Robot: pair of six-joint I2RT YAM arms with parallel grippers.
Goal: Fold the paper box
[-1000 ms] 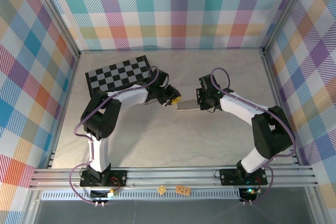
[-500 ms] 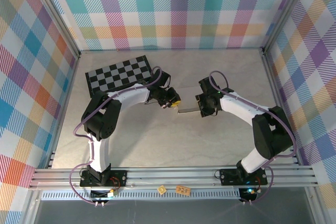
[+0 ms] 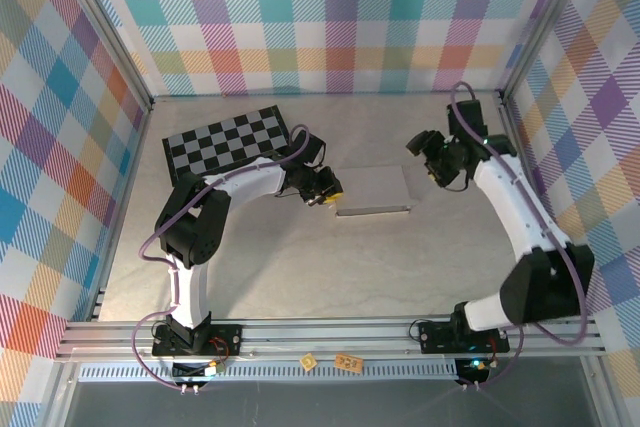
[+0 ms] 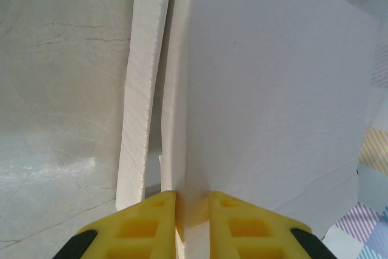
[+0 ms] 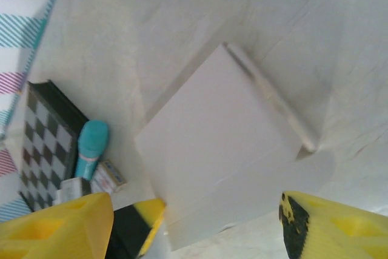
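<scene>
Left of the middle, the left claw (image 3: 326,192) was clamped tight on the left edge of the paper box (image 3: 373,188), which was seen at the middle of the frame. At the upper right, the right claw (image 3: 432,159) was spread wide with nothing in it. The pinched edge should probably be held firm while a flap is pushed along its crease.

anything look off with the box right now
On the paper box, one long flap gapes away from the main panel, and a faint wrinkle crosses the panel near the edge the left gripper pinches.
</scene>
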